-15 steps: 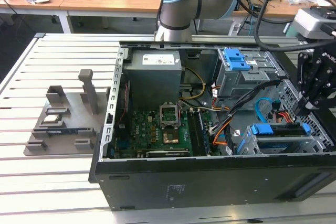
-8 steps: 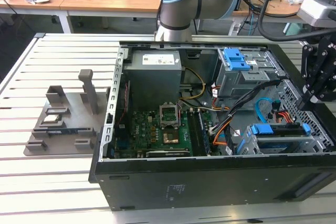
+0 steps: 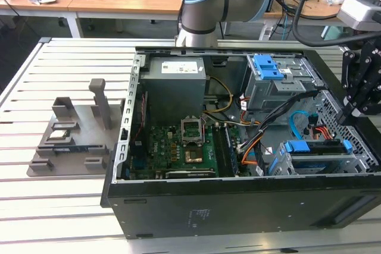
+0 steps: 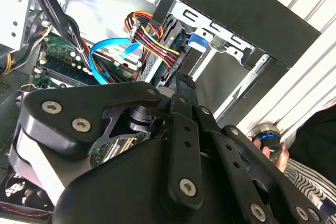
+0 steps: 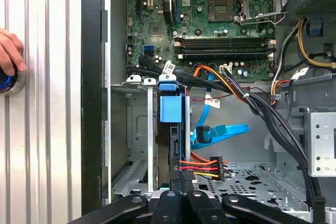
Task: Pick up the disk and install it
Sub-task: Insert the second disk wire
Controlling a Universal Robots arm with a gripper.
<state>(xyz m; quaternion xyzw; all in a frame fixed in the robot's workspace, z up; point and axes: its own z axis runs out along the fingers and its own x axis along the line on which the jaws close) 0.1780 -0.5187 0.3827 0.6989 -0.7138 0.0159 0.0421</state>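
Note:
The disk [image 3: 315,147] sits edge-up in the grey metal bay at the case's front corner, on the exterior view's right. Its blue caddy tab [image 5: 172,108] shows between the bay's silver rails in the first wrist view, and the blue tab [image 4: 197,39] appears again in the second wrist view. My black gripper [image 3: 347,118] hangs just above the end of the bay farthest from that tab. Its fingers are shut together with nothing visible between them, and they line up with the disk's upper edge in both wrist views [image 5: 181,182] [image 4: 181,85].
The grey slotted stand [image 3: 77,135] stands on the slatted table, on the exterior view's left. A second bay with a blue latch [image 3: 268,66] sits deeper in the case. Coloured power wires [image 5: 202,167] and a blue data cable [image 5: 220,132] lie beside the bay. A person's hand [image 5: 8,51] rests on a round button.

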